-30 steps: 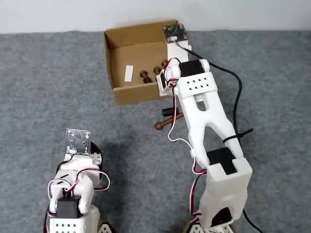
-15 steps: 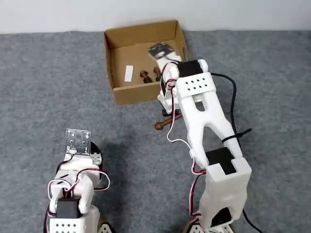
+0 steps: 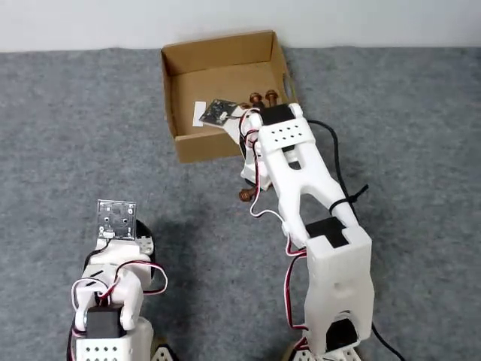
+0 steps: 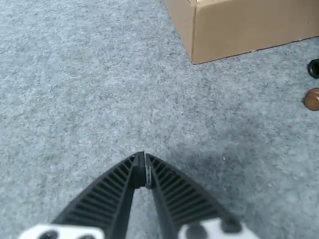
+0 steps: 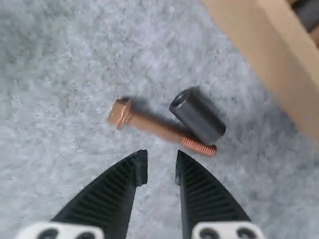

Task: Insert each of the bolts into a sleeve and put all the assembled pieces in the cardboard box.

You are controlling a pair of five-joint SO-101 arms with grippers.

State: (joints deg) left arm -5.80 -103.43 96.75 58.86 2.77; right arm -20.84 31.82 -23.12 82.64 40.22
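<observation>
- Stretching grey and carpeted, the table meets a white wall.
- Left gripper closed, empty.
- Right gripper narrowly parted, empty, near bolt and sleeve.

Bolt: copper, hex head, lying flat and loose on the grey desk.
Sleeve: black, on its side, against the bolt's threaded end.
Box: open cardboard, three copper-headed pieces by one side wall.

The bolt is copper, the sleeve black or perhaps dark grey, box tan, desk mottled grey, arms white.
</observation>
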